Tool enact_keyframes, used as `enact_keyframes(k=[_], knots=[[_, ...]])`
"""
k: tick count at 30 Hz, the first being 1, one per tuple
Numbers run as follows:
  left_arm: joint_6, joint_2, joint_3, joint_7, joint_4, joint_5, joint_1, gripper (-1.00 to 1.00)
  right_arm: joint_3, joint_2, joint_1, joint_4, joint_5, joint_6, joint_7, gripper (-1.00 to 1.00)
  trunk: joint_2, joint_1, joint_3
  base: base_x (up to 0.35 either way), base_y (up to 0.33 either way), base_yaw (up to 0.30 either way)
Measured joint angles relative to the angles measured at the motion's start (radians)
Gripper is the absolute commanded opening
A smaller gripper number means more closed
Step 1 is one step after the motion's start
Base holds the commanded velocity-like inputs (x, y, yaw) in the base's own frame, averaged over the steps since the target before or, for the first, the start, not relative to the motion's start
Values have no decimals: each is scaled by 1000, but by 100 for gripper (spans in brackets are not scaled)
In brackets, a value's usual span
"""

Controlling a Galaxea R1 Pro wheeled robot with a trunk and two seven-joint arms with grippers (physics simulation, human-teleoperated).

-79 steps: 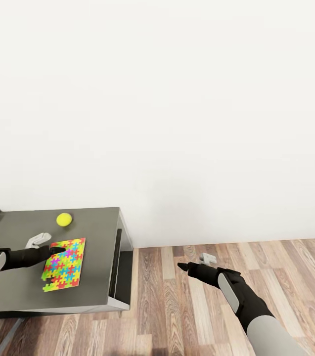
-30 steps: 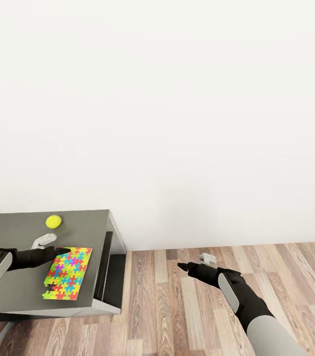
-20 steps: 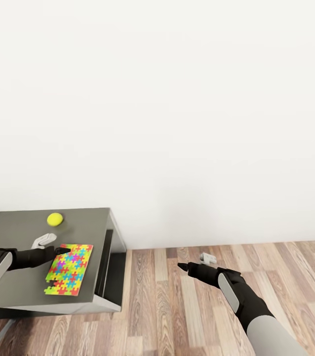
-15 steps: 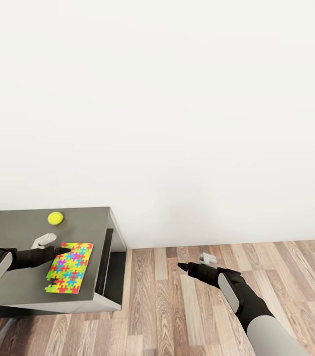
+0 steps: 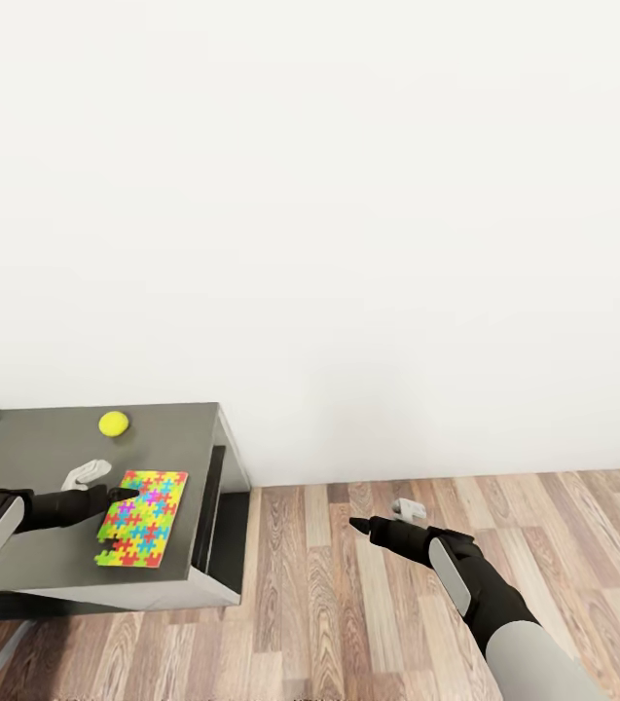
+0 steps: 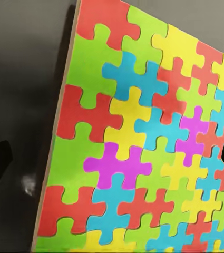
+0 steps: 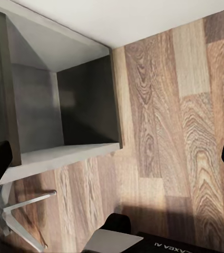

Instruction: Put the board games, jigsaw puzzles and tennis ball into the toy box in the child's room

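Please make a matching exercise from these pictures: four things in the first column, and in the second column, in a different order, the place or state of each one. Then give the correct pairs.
Things:
1. tennis ball
2. jigsaw puzzle
3. right gripper
4. left gripper

Places or states:
A. held out above the wood floor, empty
B. at the left edge of the multicolour sheet
C. lies flat near the table's right edge
D. rests on the grey top, nearer the wall

Pairs: 1-D, 2-C, 3-A, 4-B
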Motion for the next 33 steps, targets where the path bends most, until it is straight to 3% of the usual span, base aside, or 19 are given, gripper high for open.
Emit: enact_keyframes(k=[33], knots=[[0,-1,-1,-3,0,3,0,100,0,1,0,0,0,0,0,100,0,0,0,-19,-41,0]])
